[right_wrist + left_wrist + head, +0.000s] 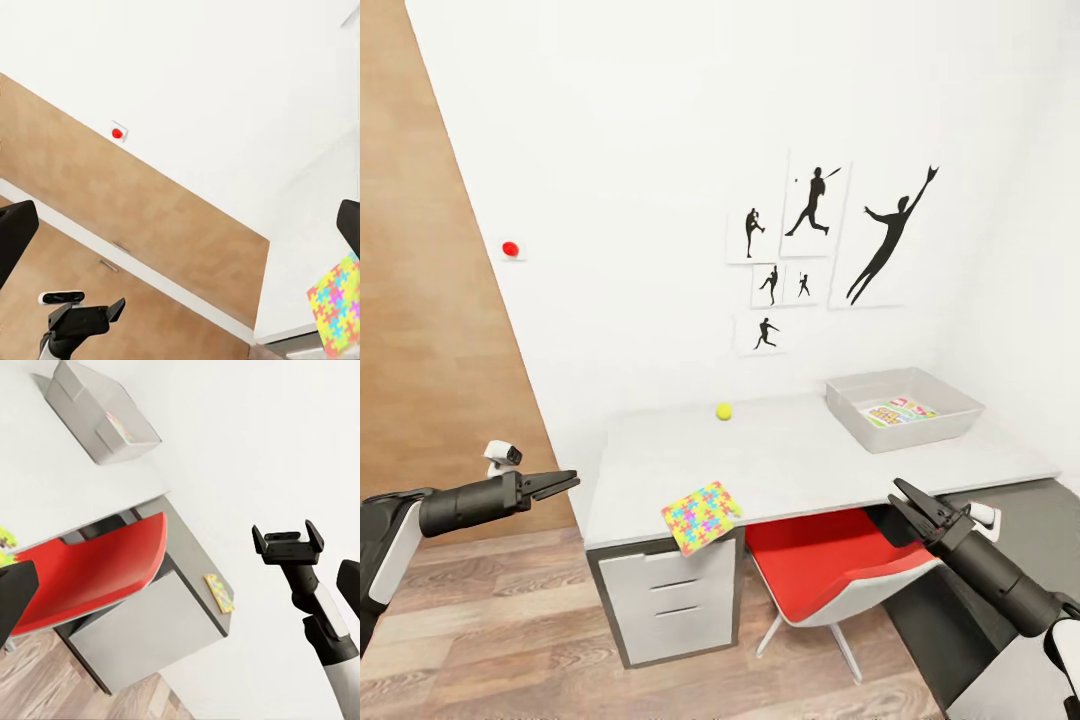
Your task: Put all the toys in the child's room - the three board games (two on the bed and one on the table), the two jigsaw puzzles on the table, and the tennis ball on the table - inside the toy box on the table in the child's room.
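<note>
On the white table (pixel 810 465) a yellow tennis ball (pixel 724 411) rests near the wall. A jigsaw puzzle (pixel 702 517) (pixel 337 304) overhangs the table's front edge. The grey toy box (pixel 950 420) (pixel 75 405) stands at the right end with a flat printed board game (pixel 900 412) inside. My left gripper (pixel 565 483) hovers open to the left of the table, off its corner. My right gripper (pixel 905 497) (pixel 287 538) is open in front of the table, below the toy box. The bed is out of view.
A red chair (pixel 830 565) (pixel 97 574) is pushed under the table beside white drawers (pixel 670 600). A small flat colourful piece (pixel 219 592) lies on the lower grey unit (pixel 1010 500). A red wall button (pixel 510 248) and posters are on the wall.
</note>
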Robot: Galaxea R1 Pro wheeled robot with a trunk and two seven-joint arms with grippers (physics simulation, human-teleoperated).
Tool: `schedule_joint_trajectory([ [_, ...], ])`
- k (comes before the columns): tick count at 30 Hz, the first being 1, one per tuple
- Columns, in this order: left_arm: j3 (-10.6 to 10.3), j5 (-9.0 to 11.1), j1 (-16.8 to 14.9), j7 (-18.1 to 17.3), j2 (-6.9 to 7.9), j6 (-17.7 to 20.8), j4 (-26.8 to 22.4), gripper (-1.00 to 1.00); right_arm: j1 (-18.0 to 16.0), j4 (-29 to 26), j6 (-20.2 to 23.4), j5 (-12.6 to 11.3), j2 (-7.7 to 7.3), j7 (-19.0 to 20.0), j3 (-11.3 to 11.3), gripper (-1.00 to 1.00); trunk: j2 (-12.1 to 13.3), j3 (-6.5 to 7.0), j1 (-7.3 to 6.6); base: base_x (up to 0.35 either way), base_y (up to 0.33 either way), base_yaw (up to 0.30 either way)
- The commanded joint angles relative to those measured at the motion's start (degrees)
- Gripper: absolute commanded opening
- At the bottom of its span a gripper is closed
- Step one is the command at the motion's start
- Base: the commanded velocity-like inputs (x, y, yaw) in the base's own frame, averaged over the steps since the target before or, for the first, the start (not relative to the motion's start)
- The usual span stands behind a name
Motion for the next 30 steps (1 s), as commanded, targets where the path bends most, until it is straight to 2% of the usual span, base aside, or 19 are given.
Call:
schedule_joint_trajectory([
  [1, -0.01, 0.15, -0.05, -0.08, 0.02, 0.53, -0.01, 1.00, -0.06, 0.01, 0.33, -0.12, 0.01, 0.08, -0.06, 1.00, -0.14, -0.13, 0.03, -0.089, -0.300, 0.000],
  [9, -0.07, 0.19, -0.05, -0.13, -0.04, 0.54, -0.01, 1.00, -0.06, 0.01, 0.28, -0.12, 0.02, -0.11, -0.05, 1.00, -0.14, -0.13, 0.03, -0.093, -0.255, 0.000],
  [22, -0.22, 0.26, -0.05, -0.06, -0.18, 0.74, -0.01, 1.00, -0.06, 0.01, 0.28, -0.10, 0.11, -0.43, 0.19, 1.00, -0.14, -0.13, 0.03, -0.010, -0.024, 0.000],
  [30, -0.27, 0.28, -0.05, -0.05, -1.05, 1.07, -0.01, 1.00, -0.06, 0.01, 0.28, -0.06, 0.14, -0.43, 0.21, 1.00, -3.35, -1.57, 1.79, 0.000, 0.000, 0.000],
])
